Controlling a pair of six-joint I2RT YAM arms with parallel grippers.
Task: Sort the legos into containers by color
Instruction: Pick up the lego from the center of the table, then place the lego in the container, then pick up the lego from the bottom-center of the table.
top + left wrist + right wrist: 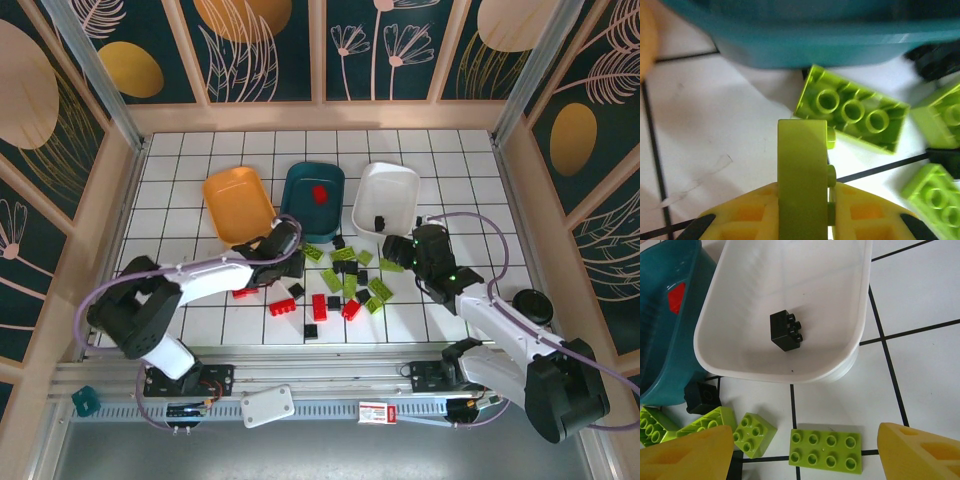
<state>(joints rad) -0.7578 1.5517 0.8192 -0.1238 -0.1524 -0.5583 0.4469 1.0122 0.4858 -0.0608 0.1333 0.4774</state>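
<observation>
A lime brick (802,170) is pinched by the left hand (288,240) just before the teal tray (815,45), where one red brick (320,193) lies. The right hand (805,450) is spread beside the white tray (805,285), where one black brick (786,330) lies.

Your left arm (205,277) and right arm (500,328) match: glossy white shells between black joints, on black bases. A pale lilac cable (80,320) loops back from behind the left pincer (292,246), a second cable (503,250) from behind the right pincer (396,247). Just behind that pincer, small green lights (452,272) glow on the black wrist. The fingers (687,455) are orange-yellow wedges with ribbed hollows.
</observation>
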